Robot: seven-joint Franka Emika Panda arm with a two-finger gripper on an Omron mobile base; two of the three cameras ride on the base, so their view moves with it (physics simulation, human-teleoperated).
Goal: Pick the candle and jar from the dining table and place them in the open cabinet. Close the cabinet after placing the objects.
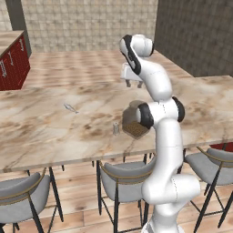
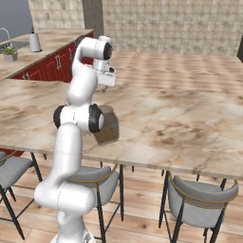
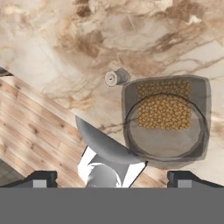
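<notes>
Counter (image 1: pixel 54 132): beige marble, brown veins. Jar (image 3: pixel 164 120): clear, tan grains, open round mouth. Candle (image 3: pixel 114 78): pale grey. Drawers (image 1: pixel 13 66): red.

One jar (image 3: pixel 165 120) stands on the one long marble worktop (image 1: pixel 45 132), with one small candle (image 1: pixel 116 129) just beside it. One thin silvery utensil (image 1: pixel 70 108) lies on the same top. Three grey chairs (image 1: pixel 123 178) show along the near edge in the left base view. On the far counter there seem to be one potted plant (image 2: pixel 9 51) and one pale bottle (image 2: pixel 34 42), too small to be sure.
</notes>
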